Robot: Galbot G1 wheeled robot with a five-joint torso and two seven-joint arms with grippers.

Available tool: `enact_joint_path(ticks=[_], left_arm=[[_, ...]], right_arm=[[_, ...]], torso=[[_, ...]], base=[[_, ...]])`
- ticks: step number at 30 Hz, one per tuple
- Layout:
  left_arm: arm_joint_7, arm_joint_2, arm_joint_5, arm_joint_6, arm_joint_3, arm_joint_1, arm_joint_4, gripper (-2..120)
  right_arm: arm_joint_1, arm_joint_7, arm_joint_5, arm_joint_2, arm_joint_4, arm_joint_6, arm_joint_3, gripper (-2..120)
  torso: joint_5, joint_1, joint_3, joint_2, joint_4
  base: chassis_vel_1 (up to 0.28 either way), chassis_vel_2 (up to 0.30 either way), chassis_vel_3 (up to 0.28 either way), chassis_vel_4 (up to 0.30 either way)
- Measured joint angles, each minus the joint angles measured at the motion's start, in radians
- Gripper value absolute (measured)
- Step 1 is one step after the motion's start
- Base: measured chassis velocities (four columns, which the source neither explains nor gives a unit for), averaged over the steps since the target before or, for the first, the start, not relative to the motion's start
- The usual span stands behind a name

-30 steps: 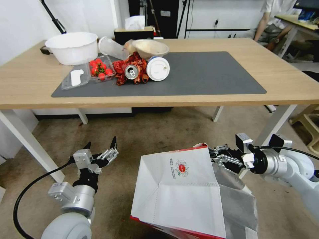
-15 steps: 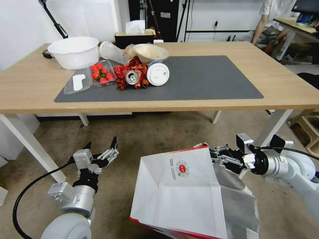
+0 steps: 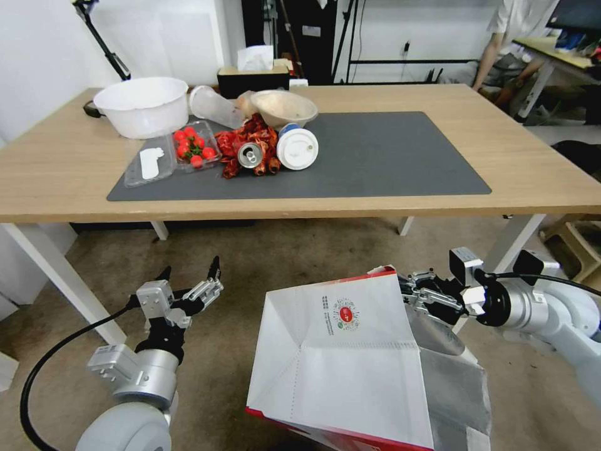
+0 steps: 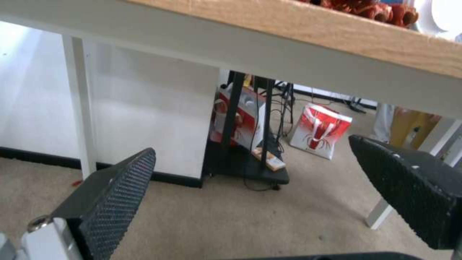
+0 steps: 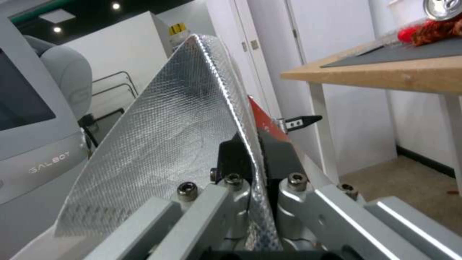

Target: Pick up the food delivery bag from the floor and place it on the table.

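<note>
Head view showed the right arm reaching in from the right, its right gripper (image 3: pixel 408 294) clamped on the top edge of the food delivery bag (image 3: pixel 341 363), foil lining pinched between the fingers (image 5: pixel 231 159). The bag stood tilted below the table (image 3: pixel 532 169), over the floor (image 3: pixel 282 257). The left gripper (image 3: pixel 191 275) hovered low, pointing forward, fingers spread wide and empty.

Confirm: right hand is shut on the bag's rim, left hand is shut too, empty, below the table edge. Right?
Not quite. The left hand is open, not shut: the left wrist view shows its two fingers spread wide with nothing between them. The rest holds: the right hand is shut on the bag's rim, and the left one is empty, below the table edge.
</note>
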Motion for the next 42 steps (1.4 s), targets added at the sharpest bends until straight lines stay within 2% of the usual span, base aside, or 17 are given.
enact_joint_path(ticks=[42], left_arm=[[0.0, 0.002, -0.003, 0.004, -0.004, -0.007, -0.005, 100]], right_arm=[[0.004, 0.0, 0.002, -0.004, 0.002, -0.002, -0.003, 0]], torso=[[0.0, 0.069, 0.107, 0.176, 0.0]], base=[[0.0, 0.0, 0.0, 0.0]])
